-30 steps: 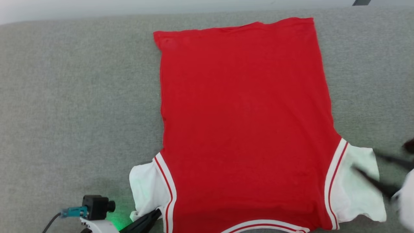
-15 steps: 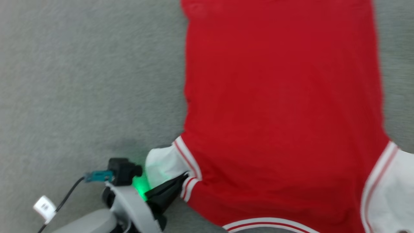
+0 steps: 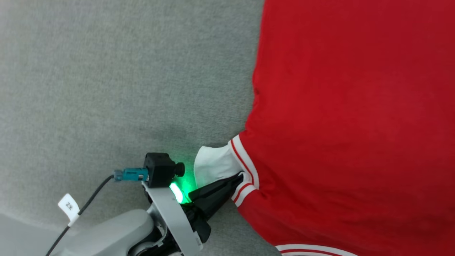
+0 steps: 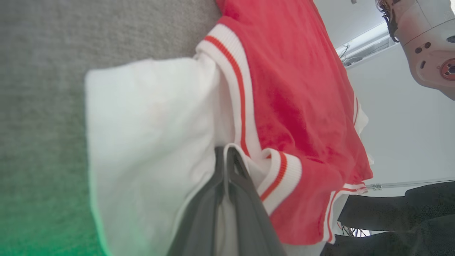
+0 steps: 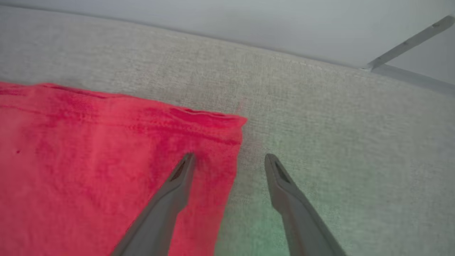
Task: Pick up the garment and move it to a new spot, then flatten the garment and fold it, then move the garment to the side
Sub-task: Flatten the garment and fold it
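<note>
Now that the left end effector [image 3: 240,176] has pinched shut on the sleeve [image 3: 213,165] of the shirt [image 3: 355,106], which lies flat on the bench [image 3: 106,71], folding can likely begin. The right end effector [image 5: 230,156] is spread astride a red corner [image 5: 234,122].

The right gripper [image 5: 230,156] is seen with its two dark fingers spread well apart. One finger is set over the red garment [image 5: 89,160], just inside its hemmed corner. The other is set over the bare grey woven surface [image 5: 355,142] beside that edge. Whether the tips touch down cannot be told. A faint green tint is cast on the surface. A pale wall [image 5: 249,21] and a slanting grey bar [image 5: 408,42] are seen beyond.
</note>
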